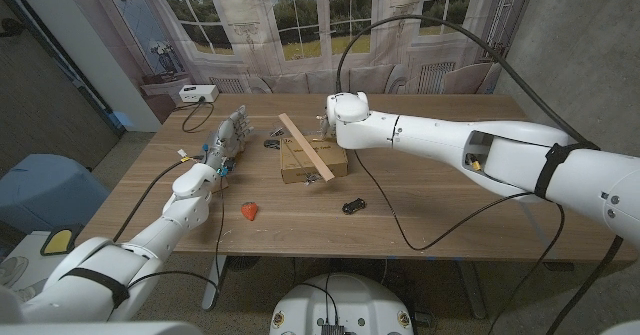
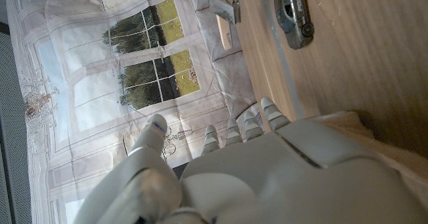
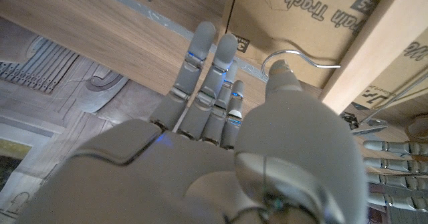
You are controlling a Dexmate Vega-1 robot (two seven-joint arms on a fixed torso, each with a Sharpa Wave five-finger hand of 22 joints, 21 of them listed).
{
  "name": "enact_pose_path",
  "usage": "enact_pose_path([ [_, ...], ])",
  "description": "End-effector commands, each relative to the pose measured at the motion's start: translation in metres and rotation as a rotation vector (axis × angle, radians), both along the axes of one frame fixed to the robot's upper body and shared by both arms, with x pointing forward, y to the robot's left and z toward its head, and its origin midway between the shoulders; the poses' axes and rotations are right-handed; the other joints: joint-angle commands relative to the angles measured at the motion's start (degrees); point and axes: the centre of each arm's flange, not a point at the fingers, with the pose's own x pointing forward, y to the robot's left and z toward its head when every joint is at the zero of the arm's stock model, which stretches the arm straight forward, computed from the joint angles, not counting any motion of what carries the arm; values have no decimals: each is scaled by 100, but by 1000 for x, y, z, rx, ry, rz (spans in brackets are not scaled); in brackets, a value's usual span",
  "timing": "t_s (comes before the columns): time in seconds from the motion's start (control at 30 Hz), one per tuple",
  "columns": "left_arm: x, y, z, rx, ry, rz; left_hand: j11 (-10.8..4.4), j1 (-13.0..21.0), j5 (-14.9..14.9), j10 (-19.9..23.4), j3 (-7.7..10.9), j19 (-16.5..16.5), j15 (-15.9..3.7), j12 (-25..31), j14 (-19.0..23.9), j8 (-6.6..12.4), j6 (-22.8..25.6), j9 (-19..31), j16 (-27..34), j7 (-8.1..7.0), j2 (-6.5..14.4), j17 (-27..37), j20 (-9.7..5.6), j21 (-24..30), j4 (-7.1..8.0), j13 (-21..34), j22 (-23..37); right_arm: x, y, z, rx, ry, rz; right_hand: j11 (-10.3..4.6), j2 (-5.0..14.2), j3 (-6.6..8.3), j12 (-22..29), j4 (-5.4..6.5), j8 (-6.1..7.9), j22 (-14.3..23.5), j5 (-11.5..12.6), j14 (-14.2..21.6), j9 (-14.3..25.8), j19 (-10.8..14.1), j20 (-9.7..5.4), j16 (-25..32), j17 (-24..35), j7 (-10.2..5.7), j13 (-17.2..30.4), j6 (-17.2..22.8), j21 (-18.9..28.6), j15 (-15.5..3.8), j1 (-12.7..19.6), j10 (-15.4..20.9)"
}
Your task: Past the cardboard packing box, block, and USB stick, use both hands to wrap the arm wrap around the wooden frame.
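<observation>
The right arm reaches across from the right, its right hand point(image 3: 221, 150) behind the cardboard box point(image 1: 312, 161) at mid-table, fingers point(image 3: 200, 63) partly bent, spread a little, holding nothing. The left hand point(image 1: 228, 137) stands at the far left with fingers extended and nothing in its grasp. The wooden frame point(image 1: 306, 147) lies slanted across the box, whose print reads partly "Track"; I cannot make out the arm wrap.

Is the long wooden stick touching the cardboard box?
Touching. In the head view the wooden frame lies slanted across the top of the cardboard box; the right wrist view shows it resting there too.
</observation>
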Motion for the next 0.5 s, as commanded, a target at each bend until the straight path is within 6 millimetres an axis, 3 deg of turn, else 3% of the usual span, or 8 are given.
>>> enact_pose_path([
  [0.03,3,-1,1,7,7,4,-25,-37,-3,-57,56,-30,18,-7,-58,-24,-12,5,-16,-9,21,-6,11,-6,0,6,19,-3,8,-21,-37,-126,-41,62,56,-57,174,86,79,-3,55,77,30,54,14,15,-74,23,129,254,57,-248,-153,136],
  [0.33,3,-2,4,12,5,3,-8,-28,0,-73,68,-27,12,-14,-63,-23,-12,5,-18,-20,29,-9,12,-5,-7,3,18,-4,17,-31,-142,-147,-101,52,73,-148,298,100,206,-30,81,-18,68,-54,78,-12,-167,-56,293,736,72,-198,-269,29],
  [0.5,4,-3,5,14,6,3,-16,-26,1,-80,73,-33,13,-18,-67,-26,-24,5,-19,-23,29,-10,15,-7,-13,2,18,-3,19,-32,-184,-112,-136,62,114,-172,298,102,206,-41,91,-131,53,-223,145,-19,-181,-99,361,885,39,-136,-308,-131],
])
